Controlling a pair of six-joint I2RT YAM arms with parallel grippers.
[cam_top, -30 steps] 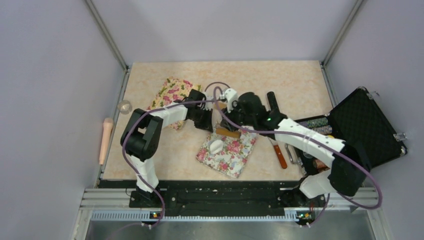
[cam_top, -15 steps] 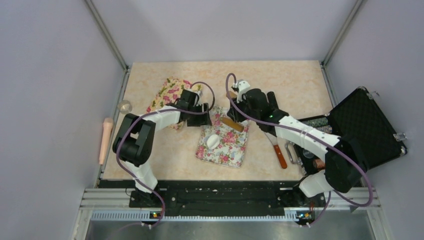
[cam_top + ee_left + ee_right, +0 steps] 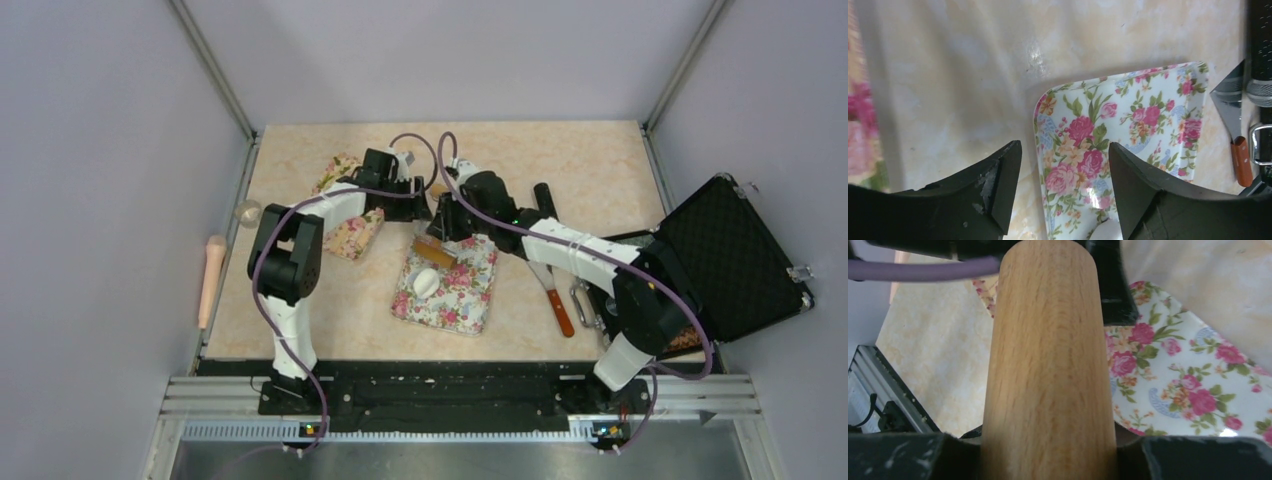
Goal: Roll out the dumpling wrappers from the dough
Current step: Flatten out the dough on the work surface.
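Observation:
A small white piece of dough [image 3: 425, 283] lies on a floral tray [image 3: 463, 300] in the middle of the table. My right gripper [image 3: 446, 226] is shut on a wooden rolling pin [image 3: 433, 250], which hangs over the tray's far edge, just behind the dough. In the right wrist view the rolling pin [image 3: 1048, 365] fills the middle, clamped between the right gripper [image 3: 1048, 452] jaws. My left gripper [image 3: 412, 203] stands open and empty just behind the tray. In its wrist view the left gripper [image 3: 1064, 150] frames the floral tray [image 3: 1128, 115], and a sliver of dough [image 3: 1107, 231] shows at the bottom.
A second floral tray [image 3: 345, 212] lies at the back left under the left arm. A brown-handled knife [image 3: 557, 303] and a black cylinder [image 3: 545, 203] lie right of the tray. An open black case [image 3: 735, 255] sits at the right edge. A pink roller [image 3: 211, 280] and a clear ball [image 3: 247, 212] rest on the left.
My left gripper has opened and drawn back to just behind the tray. The right arm has carried the rolling pin leftward over the tray's far edge. The tray has shifted and straightened slightly.

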